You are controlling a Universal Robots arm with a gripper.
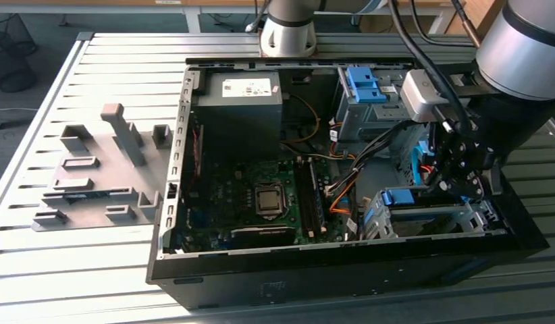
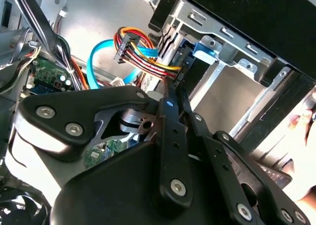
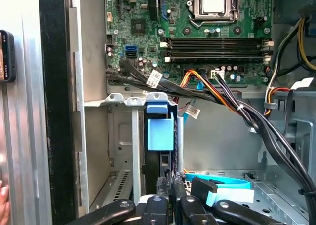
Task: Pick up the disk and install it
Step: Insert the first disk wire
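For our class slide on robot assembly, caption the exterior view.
Robot arm's tool lowered inside the open computer case, beside the blue-topped grey drive bay.

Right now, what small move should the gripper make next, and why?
Probably a slow, straight advance toward the grey drive bay: the gripper hangs just at its blue bracket, with cables close beside. Whether it holds the disk, I cannot tell.

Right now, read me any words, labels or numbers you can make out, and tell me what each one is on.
None can be read.
Power supply label: print too small.
White cable tags: blurred.
Motherboard markings: too fine in the first wrist view.
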